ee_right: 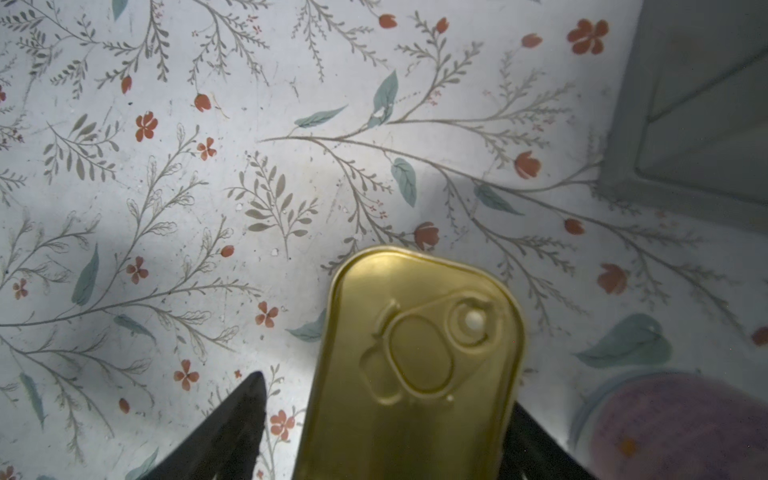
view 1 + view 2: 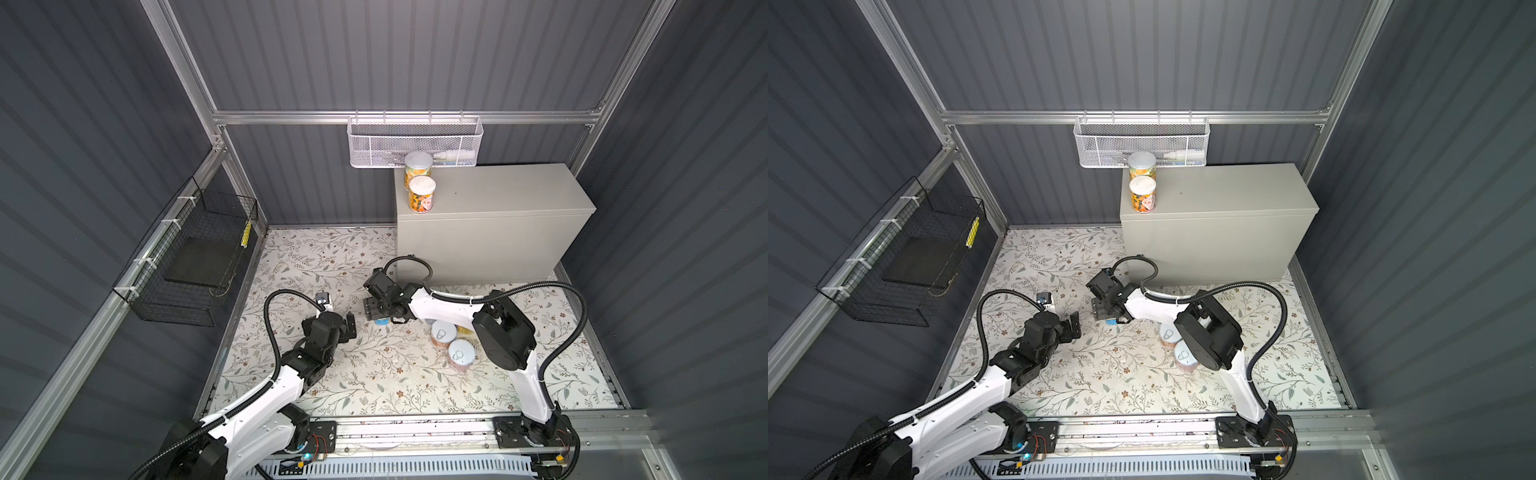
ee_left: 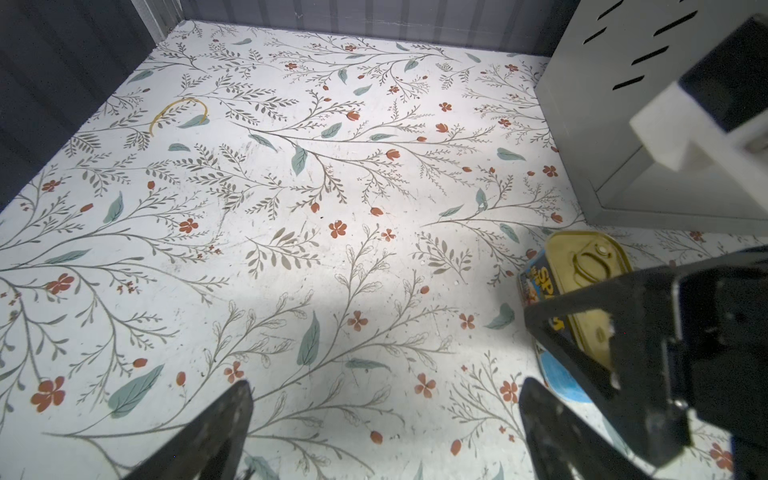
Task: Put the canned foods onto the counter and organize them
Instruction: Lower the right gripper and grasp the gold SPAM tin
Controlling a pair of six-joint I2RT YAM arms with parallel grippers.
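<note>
We straddle the gold tin (image 1: 415, 353) with our right gripper (image 1: 388, 395), jaws still mostly open and gapped on one side, at seven o'clock of the counter (image 2: 498, 195); our left gripper (image 3: 386, 382) gapes wide.

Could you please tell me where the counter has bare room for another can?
The counter is bare everywhere right of the front can and rear can, out to its right edge. Only its left edge, where both stand, is crowded.
</note>
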